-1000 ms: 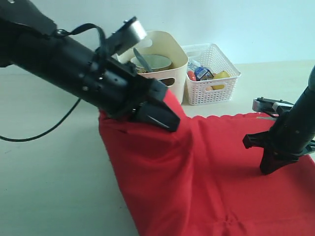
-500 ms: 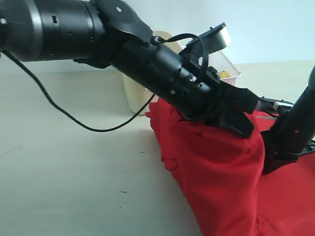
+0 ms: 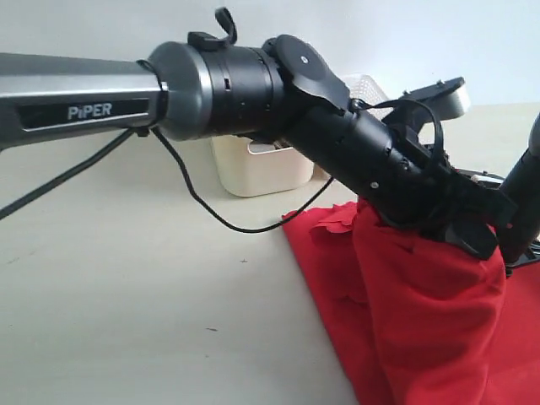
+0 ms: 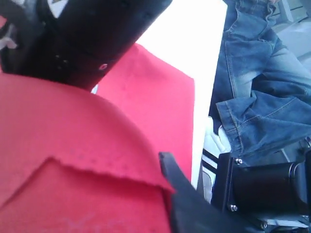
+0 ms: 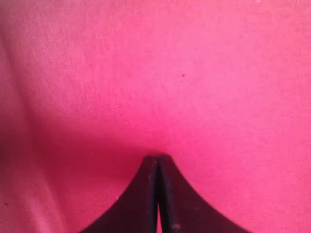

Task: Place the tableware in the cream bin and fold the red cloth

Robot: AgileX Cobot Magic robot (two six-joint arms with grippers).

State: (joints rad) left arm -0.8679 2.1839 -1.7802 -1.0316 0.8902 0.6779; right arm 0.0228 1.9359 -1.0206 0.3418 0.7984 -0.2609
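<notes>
The red cloth [image 3: 422, 321] lies at the lower right, with one side lifted into a hanging fold. My left gripper [image 3: 477, 236] reaches across to the right and is shut on that lifted edge. In the left wrist view the cloth [image 4: 73, 145] drapes over one dark finger [image 4: 182, 199]. My right gripper [image 5: 158, 159] is shut, its tips pressed down on the cloth [image 5: 194, 73]. In the exterior view only its arm [image 3: 525, 202] shows at the far right. The cream bin [image 3: 253, 173] stands behind my left arm, its opening covered. The tableware is hidden.
A white lattice basket [image 3: 364, 84] peeks out behind my left arm. A black cable [image 3: 211, 211] hangs from that arm over the pale table [image 3: 126, 295]. The left wrist view shows a person's jeans [image 4: 257, 87] and a black frame [image 4: 262, 187] past the table edge.
My left arm has swept from left to right with the cloth's edge, folding that side over toward the right arm. The arm now blocks the bin's contents. The right arm has stayed put.
</notes>
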